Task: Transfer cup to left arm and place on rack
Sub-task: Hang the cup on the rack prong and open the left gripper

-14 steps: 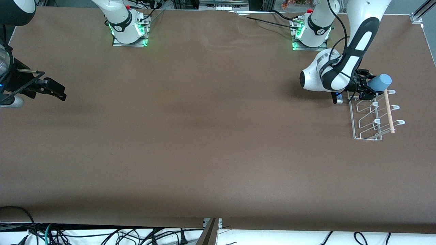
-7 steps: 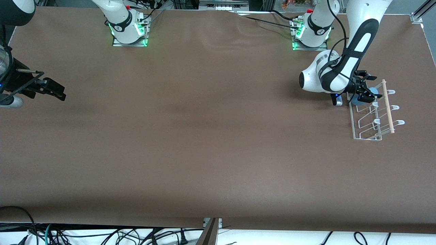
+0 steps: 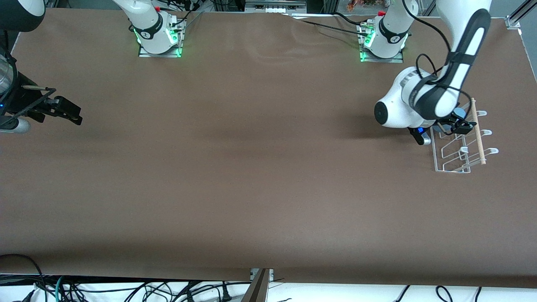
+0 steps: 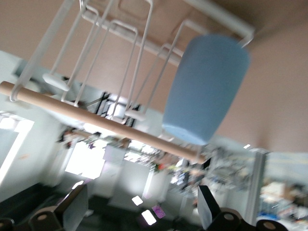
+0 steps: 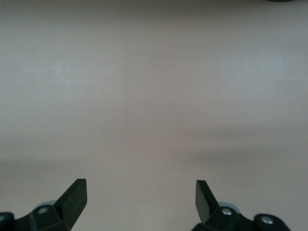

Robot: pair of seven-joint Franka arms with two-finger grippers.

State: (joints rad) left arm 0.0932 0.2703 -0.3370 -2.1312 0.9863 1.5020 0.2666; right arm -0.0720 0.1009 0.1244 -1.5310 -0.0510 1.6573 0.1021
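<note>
Where cup (image 4: 206, 89) hangs inverted on rack (image 4: 120, 62), left tool (image 4: 139, 211) open

My left gripper (image 4: 139, 211) no longer clamps the cup (image 4: 206, 89); my fingers (image 4: 75, 208) stand spread and drawn clear of it. The cup, up in the air a second ago, now sits on the rack (image 3: 457, 144) by the wooden rod (image 3: 478, 130).
</note>
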